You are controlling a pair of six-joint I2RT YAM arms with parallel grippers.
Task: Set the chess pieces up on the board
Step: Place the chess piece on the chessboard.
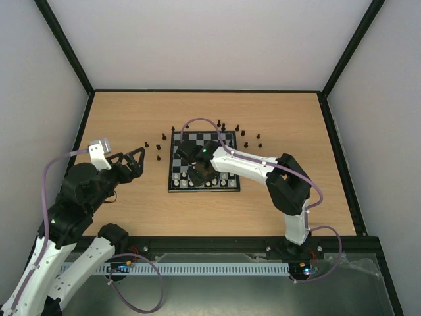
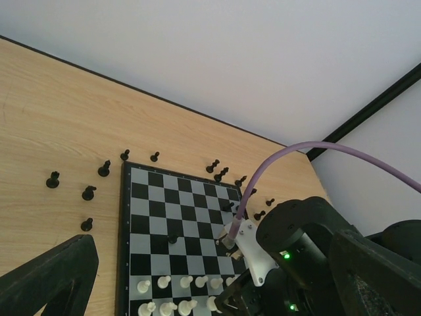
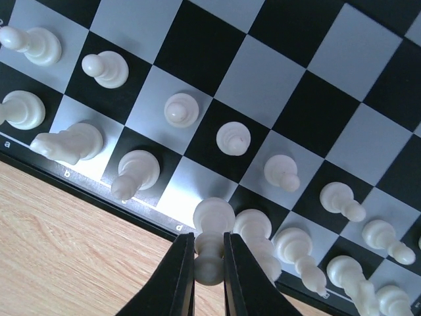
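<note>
— Well, my right wrist view shows the right gripper (image 3: 209,260) clenched on a white piece (image 3: 212,227) at the board (image 3: 197,46)'s near row, by the d mark.
— And overhead?
— The right arm (image 1: 250,164) hides that grip there. I only see the left gripper (image 1: 139,163) spread wide, near black pieces (image 1: 158,158) standing loose on the table (image 1: 276,118).

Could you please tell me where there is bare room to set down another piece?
Free: the far left corner of the table, beyond the scattered black pieces; the wood strip between the board and the near edge; the middle rows of the board, mostly. Crowded: the near rows of white pieces.
</note>
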